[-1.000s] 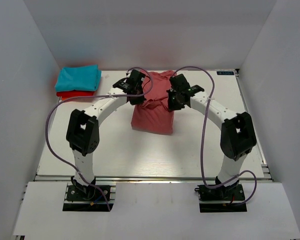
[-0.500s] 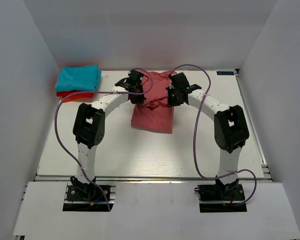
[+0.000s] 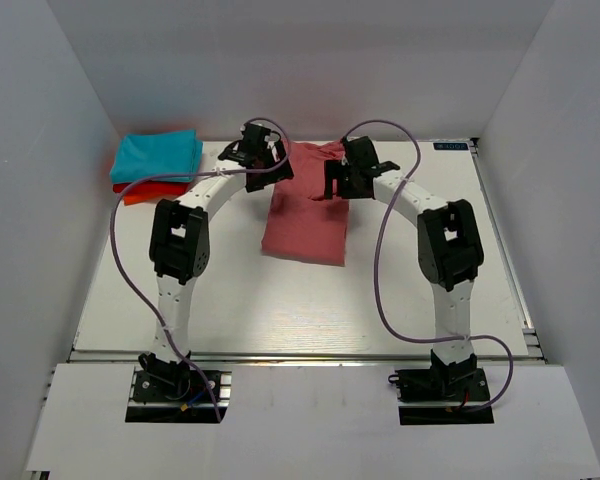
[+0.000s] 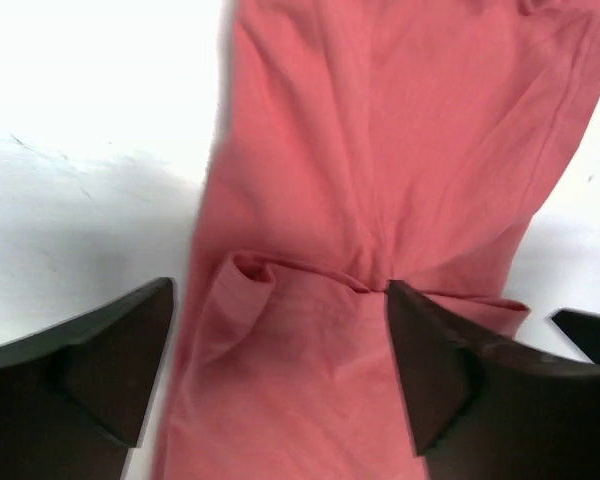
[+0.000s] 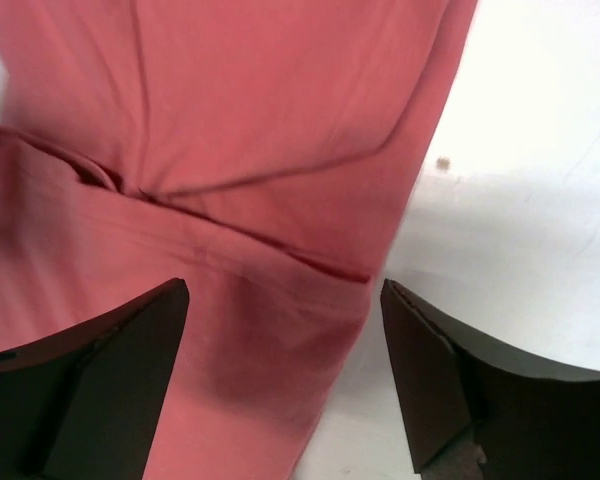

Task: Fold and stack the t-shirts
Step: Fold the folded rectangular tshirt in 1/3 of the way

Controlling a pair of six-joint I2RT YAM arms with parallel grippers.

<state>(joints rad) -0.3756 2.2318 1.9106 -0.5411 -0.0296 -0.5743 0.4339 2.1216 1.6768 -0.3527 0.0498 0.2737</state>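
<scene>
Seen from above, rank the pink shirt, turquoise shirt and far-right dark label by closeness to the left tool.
1. Pink shirt, right beside the left tool.
2. Turquoise shirt, far-left corner.
3. Dark label, far-right corner.

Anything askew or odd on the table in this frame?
Minor only. The salmon-pink t-shirt lies folded in the middle, slightly crooked, its near edge slanting, with a puckered ridge across it under the open left claw and right claw. The turquoise t-shirt rests on the orange-red t-shirt at the far left. Nothing spilled or damaged.
</scene>
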